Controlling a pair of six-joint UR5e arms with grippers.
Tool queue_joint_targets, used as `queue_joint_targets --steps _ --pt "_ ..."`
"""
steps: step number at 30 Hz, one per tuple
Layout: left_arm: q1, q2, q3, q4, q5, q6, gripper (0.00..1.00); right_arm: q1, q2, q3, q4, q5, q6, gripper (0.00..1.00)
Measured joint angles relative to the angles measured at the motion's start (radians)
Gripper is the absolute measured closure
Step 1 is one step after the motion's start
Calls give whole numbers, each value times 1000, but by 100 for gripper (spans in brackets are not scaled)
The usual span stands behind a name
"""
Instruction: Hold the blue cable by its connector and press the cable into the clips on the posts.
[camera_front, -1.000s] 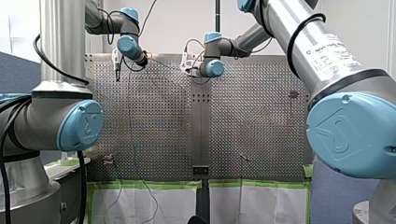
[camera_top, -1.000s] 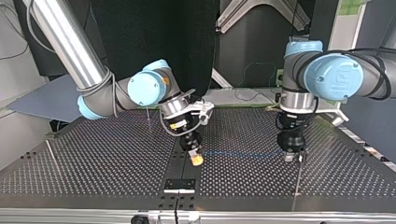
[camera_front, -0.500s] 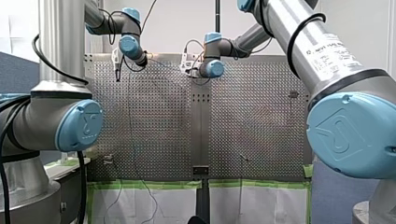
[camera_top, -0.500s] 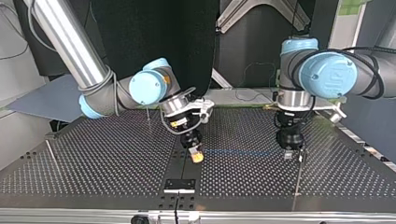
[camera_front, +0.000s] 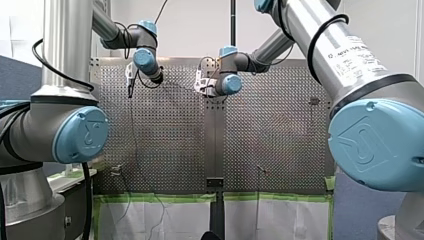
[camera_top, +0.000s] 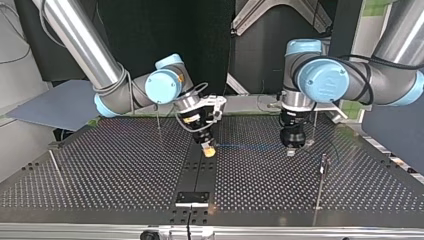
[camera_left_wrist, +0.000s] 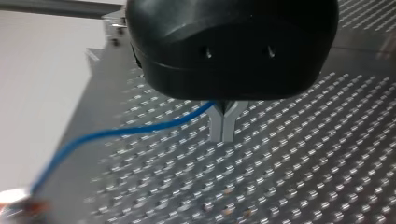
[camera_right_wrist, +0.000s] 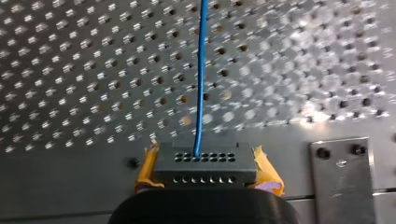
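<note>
Connector (camera_right_wrist: 205, 161) sits clamped between my right gripper's (camera_right_wrist: 205, 181) yellow pads (camera_right_wrist: 267, 171).

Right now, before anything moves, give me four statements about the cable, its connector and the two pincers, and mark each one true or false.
1. My right pincer grips a black connector between yellow pads. True.
2. The blue cable hangs in a loose coil. False: it runs as one line from pincer to pincer, with no coil.
3. My left pincer has yellow pads too. False: its fingers are bare metal.
4. The blue cable passes between my left pincer's fingers. True.
</note>
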Motion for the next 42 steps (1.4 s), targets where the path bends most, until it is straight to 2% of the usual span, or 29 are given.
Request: queue_joint_targets --steps 4,10,19,24,28,36,42 --pt "-17 -17 -35 34 -4 -15 100 0 0 34 -15 7 -8 100" --pt "-43 -57 -86 83 -8 -19 100 2 0 83 -56 13 -10 100" --pt "-74 -69 -164 161 -33 -16 100 7 1 166 -127 65 -30 100" --pt "-83 -90 -203 200 -34 -14 100 5 1 216 -176 77 -27 100" --pt "-97 -124 -238 237 -39 6 100 5 2 251 -211 83 -24 100" --pt "-132 -189 -254 302 -43 19 100 5 16 322 -283 119 -24 100" --pt "-155 -235 -254 350 -50 13 100 6 58 378 -339 146 -28 100"
